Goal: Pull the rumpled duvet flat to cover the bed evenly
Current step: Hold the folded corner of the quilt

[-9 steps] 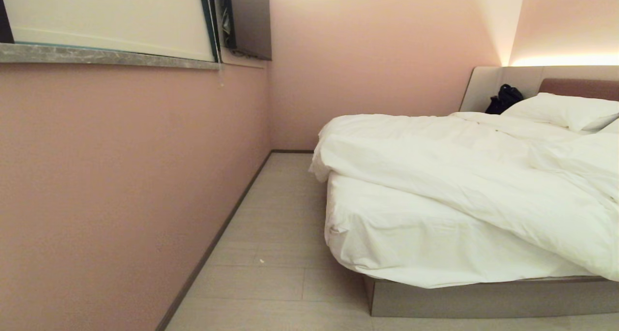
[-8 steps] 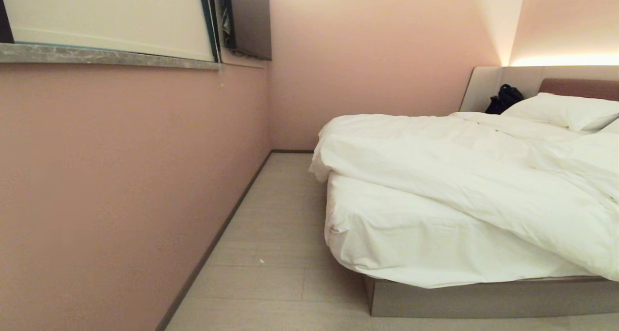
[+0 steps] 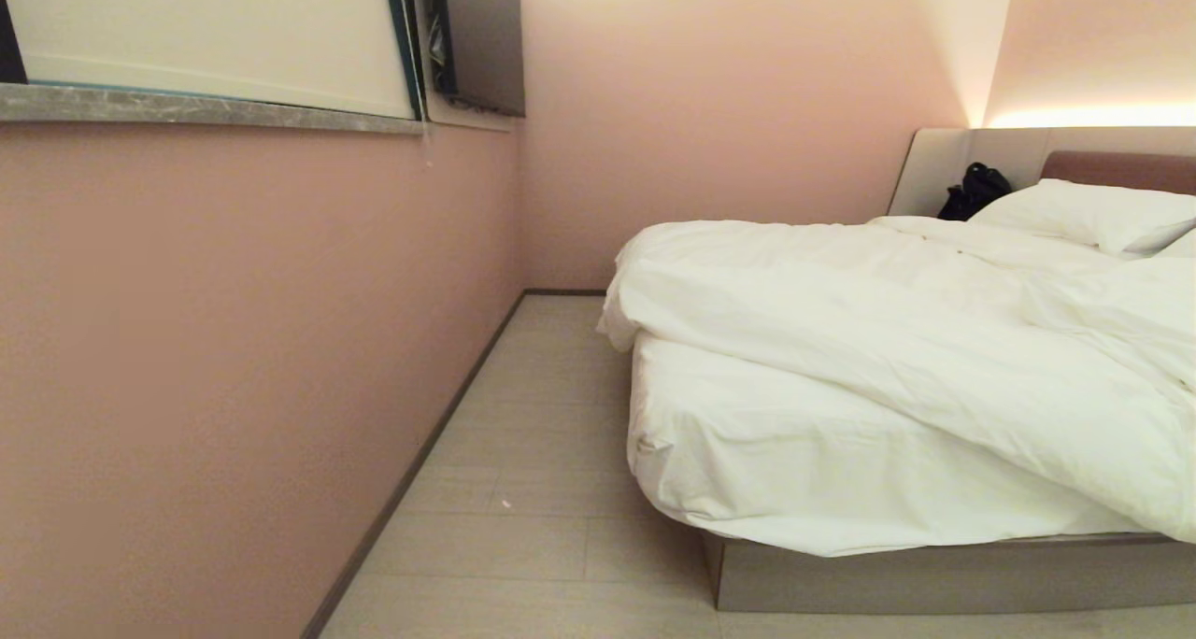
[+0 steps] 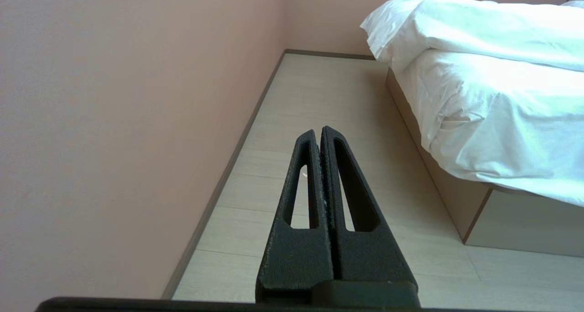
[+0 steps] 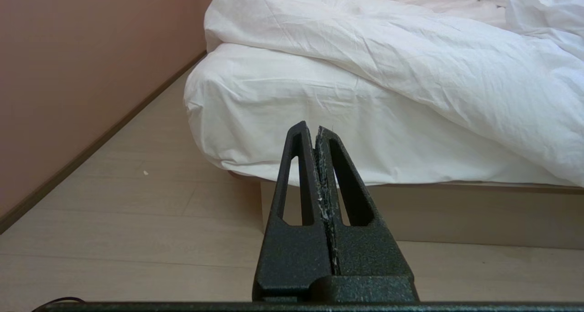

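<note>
The bed (image 3: 934,578) fills the right half of the head view, on a grey base with a white-sheeted mattress (image 3: 794,471). The rumpled white duvet (image 3: 888,321) lies bunched diagonally across it, leaving the foot corner of the mattress bare. Neither arm shows in the head view. My left gripper (image 4: 319,132) is shut and empty, hanging over the floor strip beside the wall, with the duvet (image 4: 479,24) off to one side. My right gripper (image 5: 311,128) is shut and empty, pointing at the mattress side (image 5: 319,97) below the duvet (image 5: 410,43), well short of it.
A pink wall (image 3: 234,359) runs along the left, with a narrow strip of pale floor (image 3: 523,489) between it and the bed. A grey stone ledge (image 3: 206,108) juts out at head height. A black bag (image 3: 976,191) and white pillows (image 3: 1084,214) lie by the headboard (image 3: 1121,167).
</note>
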Controlling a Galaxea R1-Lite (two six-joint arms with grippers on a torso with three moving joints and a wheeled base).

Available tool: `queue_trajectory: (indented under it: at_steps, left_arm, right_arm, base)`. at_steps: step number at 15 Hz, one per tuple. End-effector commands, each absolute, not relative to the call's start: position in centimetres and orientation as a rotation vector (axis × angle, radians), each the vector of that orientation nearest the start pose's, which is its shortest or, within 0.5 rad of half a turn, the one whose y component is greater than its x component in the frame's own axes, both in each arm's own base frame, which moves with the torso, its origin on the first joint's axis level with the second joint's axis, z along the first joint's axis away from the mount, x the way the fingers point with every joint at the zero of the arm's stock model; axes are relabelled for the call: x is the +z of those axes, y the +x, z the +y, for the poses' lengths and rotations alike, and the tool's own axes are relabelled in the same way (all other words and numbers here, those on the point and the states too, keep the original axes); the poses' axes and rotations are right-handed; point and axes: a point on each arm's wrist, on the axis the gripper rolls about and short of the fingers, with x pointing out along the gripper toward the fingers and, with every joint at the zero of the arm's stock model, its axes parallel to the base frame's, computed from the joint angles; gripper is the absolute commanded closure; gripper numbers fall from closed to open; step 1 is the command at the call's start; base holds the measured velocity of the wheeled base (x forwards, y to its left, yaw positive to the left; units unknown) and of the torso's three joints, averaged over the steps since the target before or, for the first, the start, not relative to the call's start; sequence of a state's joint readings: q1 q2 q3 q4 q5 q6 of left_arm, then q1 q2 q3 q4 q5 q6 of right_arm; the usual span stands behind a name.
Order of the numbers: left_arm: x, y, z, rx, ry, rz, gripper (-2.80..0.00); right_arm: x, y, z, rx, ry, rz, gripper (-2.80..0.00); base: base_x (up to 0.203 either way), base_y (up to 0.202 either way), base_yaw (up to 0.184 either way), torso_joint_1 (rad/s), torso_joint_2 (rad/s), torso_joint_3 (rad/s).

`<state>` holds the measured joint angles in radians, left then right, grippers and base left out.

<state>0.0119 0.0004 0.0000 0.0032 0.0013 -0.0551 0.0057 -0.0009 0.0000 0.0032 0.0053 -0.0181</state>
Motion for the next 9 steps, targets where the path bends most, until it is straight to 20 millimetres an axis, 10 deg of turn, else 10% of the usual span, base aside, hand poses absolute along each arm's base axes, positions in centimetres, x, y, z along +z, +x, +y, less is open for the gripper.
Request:
queue_trajectory:
  at_steps: [1,9]
  left_arm:
    - [7.52,-2.28,-0.02,0.014,-0.055,0.003,0.00]
    - [7.53,-2.28,-0.02,0.014,-0.054,0.001,0.00]
  right_arm:
    - [7.52,-2.28,0.00,0.012,-0.018,0.003,0.00]
    - [7.52,-2.28,0.00,0.012,-0.018,0.003,0.00]
  base:
    - [0.000,0.000,0.000,0.000,0.00,0.000]
    - [0.000,0.000,0.000,0.000,0.00,0.000]
